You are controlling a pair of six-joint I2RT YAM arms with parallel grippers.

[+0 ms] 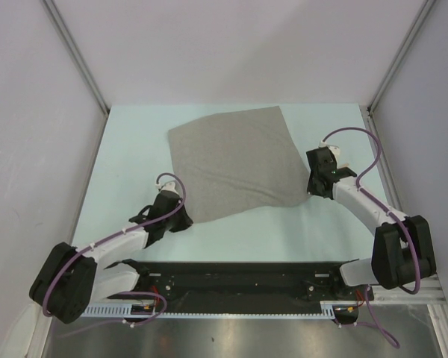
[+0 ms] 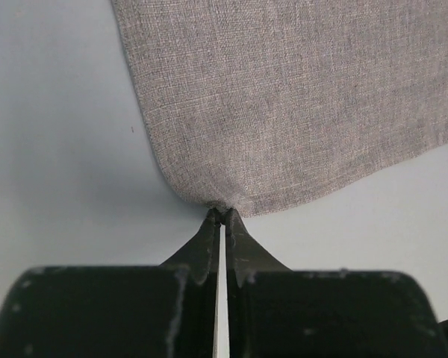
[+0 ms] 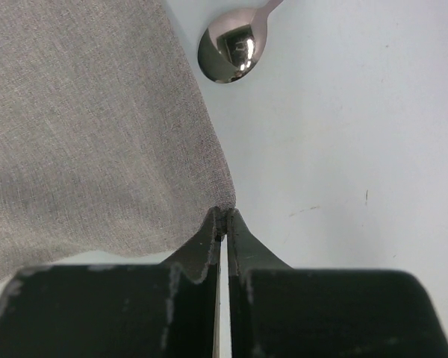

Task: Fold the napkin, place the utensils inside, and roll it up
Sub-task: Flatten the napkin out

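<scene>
The light-grey napkin (image 1: 235, 162) lies spread on the pale table, turned only slightly. My left gripper (image 1: 188, 221) is shut on the napkin's near-left corner; the left wrist view shows the cloth (image 2: 299, 97) pinched at my gripper's (image 2: 222, 215) tips. My right gripper (image 1: 308, 195) is shut on the napkin's near-right corner; the right wrist view shows the cloth (image 3: 89, 134) held at my gripper's (image 3: 224, 215) tips. A shiny metal spoon (image 3: 231, 48) lies on the table just beyond the napkin's right edge, seen only in the right wrist view. Other utensils are out of view.
White walls enclose the table (image 1: 134, 149) on the left, back and right. A black rail (image 1: 231, 280) runs along the near edge between the arm bases.
</scene>
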